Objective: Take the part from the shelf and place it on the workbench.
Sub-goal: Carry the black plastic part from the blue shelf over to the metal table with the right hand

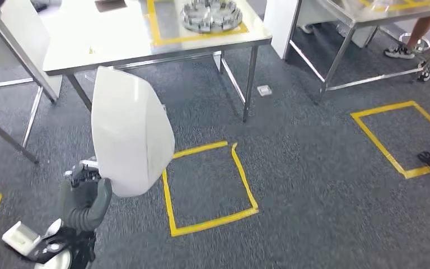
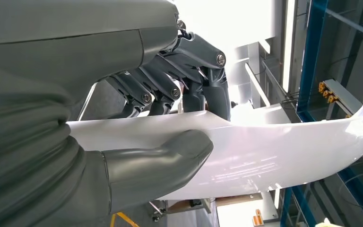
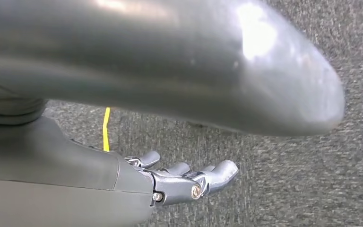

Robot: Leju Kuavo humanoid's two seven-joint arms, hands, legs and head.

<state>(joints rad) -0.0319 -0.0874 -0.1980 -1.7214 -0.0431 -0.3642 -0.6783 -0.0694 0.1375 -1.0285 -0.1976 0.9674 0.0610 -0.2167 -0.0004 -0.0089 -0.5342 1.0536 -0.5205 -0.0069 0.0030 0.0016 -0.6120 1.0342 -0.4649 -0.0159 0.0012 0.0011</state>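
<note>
Head view: the left robot hand (image 1: 84,199) holds a large white curved part (image 1: 131,131) upright over the grey carpet, short of the desk (image 1: 78,53) ahead.
Left wrist view: the dark fingers (image 2: 203,90) press one face of the white part (image 2: 274,151) and the thick grey thumb (image 2: 170,158) presses the other, so the panel's edge is pinched firmly between them.
Right robot hand: in the right wrist view the right robot hand (image 3: 184,179) hangs over the carpet with its fingers loosely apart and nothing in it.
Done: the part is off the shelf and in the left robot hand, judging by the grip and its place in mid-air.
Left to do: carrying it the rest of the way and setting it down on the desk; the part touches no surface yet.
Desk top: a round metal fixture (image 1: 211,14) sits inside a yellow taped outline near one end; the white stretch beside it looks like free room for the part.
Floor: a yellow tape square (image 1: 207,188) lies on the carpet between the robot and the desk.
</note>
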